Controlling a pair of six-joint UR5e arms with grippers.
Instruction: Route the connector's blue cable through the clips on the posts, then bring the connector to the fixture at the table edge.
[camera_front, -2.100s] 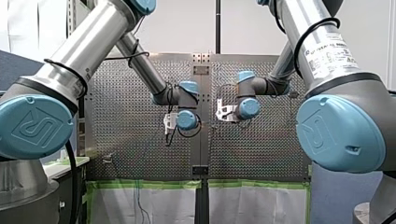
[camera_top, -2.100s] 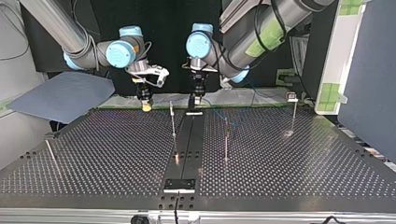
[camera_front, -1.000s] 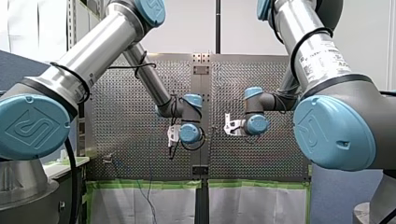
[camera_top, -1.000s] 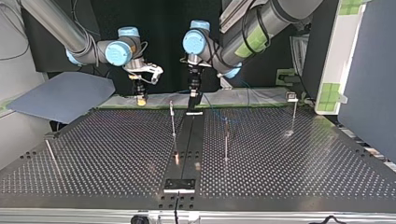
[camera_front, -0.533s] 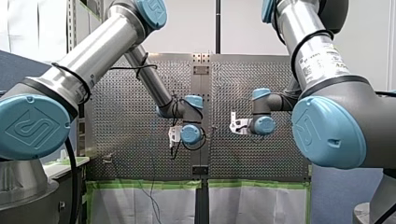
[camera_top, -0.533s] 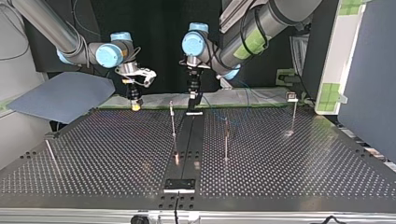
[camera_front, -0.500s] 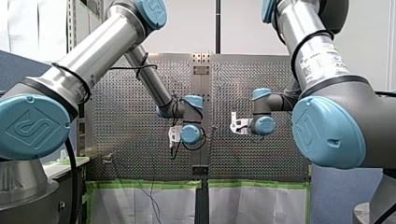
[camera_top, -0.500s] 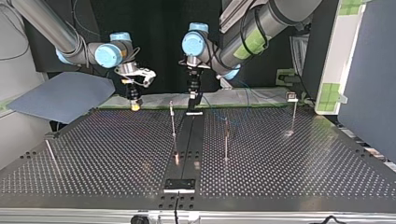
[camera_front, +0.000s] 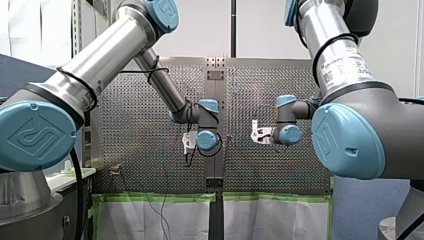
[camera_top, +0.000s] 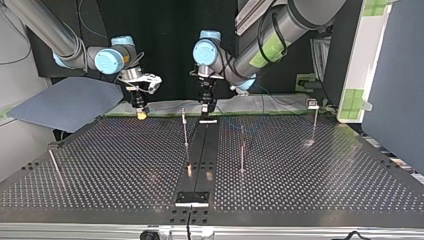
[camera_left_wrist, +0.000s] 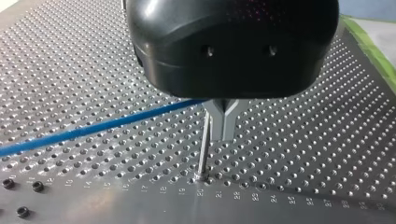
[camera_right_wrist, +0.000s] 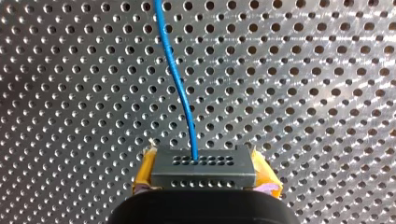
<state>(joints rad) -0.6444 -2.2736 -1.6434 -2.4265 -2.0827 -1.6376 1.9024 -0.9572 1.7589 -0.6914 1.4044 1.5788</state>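
Observation:
In the right wrist view my right gripper (camera_right_wrist: 205, 179) is shut on the dark grey connector (camera_right_wrist: 203, 168), its yellow pads against the block's two sides. The blue cable (camera_right_wrist: 177, 79) leaves the connector's face and runs ahead over the perforated table. In the top view this gripper (camera_top: 141, 114) hangs at the far edge, left of the middle. My left gripper (camera_left_wrist: 223, 122) has its metal fingers pressed together on the blue cable (camera_left_wrist: 93, 128), right beside a thin post (camera_left_wrist: 202, 147). In the top view it (camera_top: 206, 108) hangs above the dark centre strip (camera_top: 200, 150).
Thin posts stand on the table in the top view: one by the strip (camera_top: 185, 129), one right of it (camera_top: 242, 150), one with a clip far right (camera_top: 314, 122), one leaning at the left (camera_top: 54, 165). A small plate (camera_top: 191, 197) sits at the near edge. Loose cable (camera_front: 162, 210) hangs off the table's edge.
My right arm has carried the connector toward the top view's left, along the far edge. My left gripper has shifted only slightly near the centre strip. Both grips are unchanged.

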